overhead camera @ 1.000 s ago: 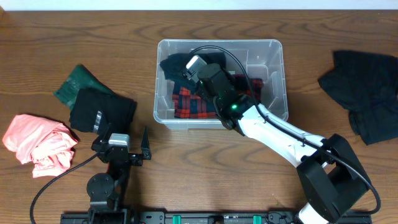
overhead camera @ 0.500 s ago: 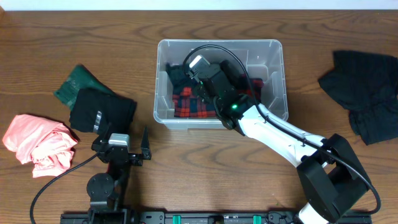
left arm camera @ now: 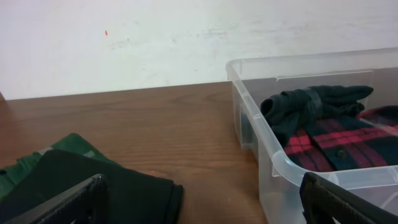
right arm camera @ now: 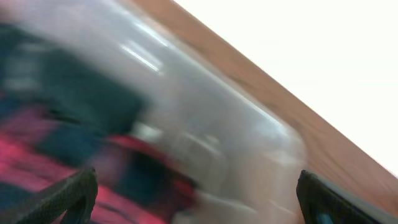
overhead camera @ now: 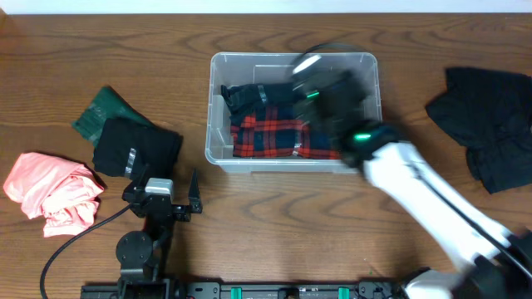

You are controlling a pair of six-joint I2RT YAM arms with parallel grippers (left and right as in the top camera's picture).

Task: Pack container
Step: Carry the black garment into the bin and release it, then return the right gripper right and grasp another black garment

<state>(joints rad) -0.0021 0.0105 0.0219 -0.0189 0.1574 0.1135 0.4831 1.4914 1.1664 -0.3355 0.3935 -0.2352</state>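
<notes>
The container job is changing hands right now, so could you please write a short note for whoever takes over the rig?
Grippers: the left gripper is open and empty, raised beside the clothes on the left. The right gripper is open over the container, with its view blurred.
Done: a plaid shirt with a dark garment on it lies in the container.
Left: the pink cloth, the black cloth overlapping the green cloth, and the black garment on the right.

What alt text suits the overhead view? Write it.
A clear container holds a red plaid shirt and a dark rolled garment; the blurred right arm crosses its right side. A pink cloth, black garment and green garment lie left, black clothes right.
</notes>
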